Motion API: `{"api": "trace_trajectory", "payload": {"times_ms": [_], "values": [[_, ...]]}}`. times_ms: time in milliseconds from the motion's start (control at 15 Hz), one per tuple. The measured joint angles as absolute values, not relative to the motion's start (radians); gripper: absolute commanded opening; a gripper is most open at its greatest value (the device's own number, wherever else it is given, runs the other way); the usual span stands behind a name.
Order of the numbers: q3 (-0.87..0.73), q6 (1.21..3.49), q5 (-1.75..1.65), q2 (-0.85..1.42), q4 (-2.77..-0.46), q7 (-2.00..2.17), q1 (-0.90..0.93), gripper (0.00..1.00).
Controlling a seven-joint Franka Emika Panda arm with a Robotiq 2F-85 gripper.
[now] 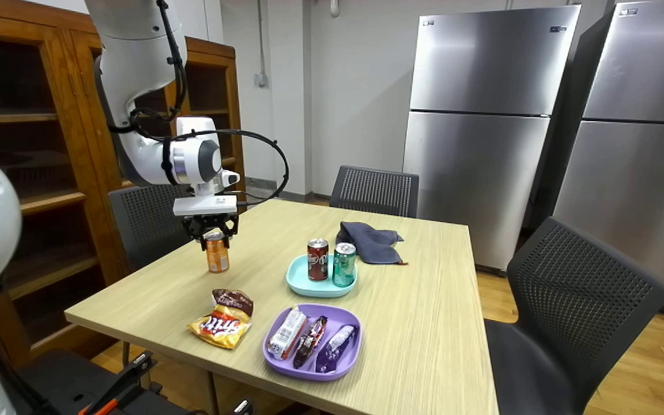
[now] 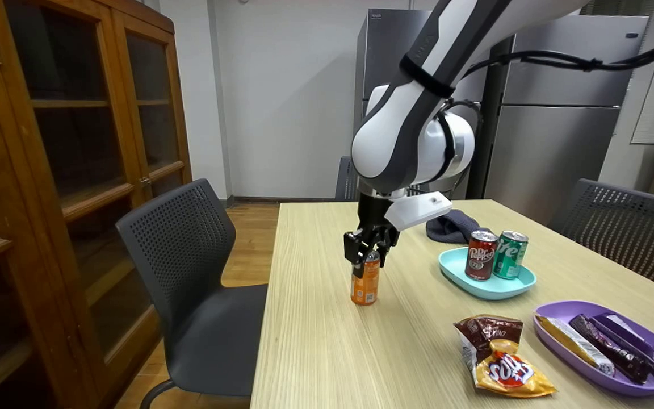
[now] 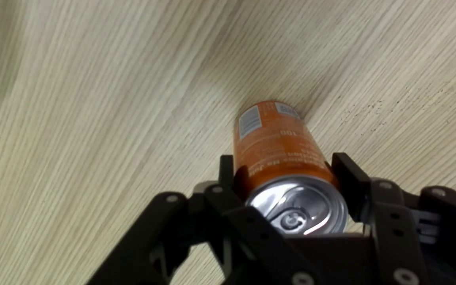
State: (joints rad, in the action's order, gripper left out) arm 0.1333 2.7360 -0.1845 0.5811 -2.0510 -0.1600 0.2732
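Note:
An orange can stands upright on the wooden table in both exterior views. My gripper points down over it, with one finger on each side of the can's upper part. In the wrist view the orange can sits between both dark fingers, which press against its sides just below the silver lid. The gripper is shut on it. The can's base appears to rest on the tabletop. In an exterior view the fingers hide part of the top of the orange can.
A teal plate holds a dark red can and a green can. Nearer lie a chip bag and a purple plate with 3 wrapped snack bars. A dark cloth lies farther back. Chairs surround the table.

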Motion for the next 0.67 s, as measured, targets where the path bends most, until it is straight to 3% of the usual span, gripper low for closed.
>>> {"api": "trace_trajectory", "payload": {"times_ms": [667], "values": [[0.073,2.724,-0.178,0.453,-2.101,0.025,0.272,0.38]]}}
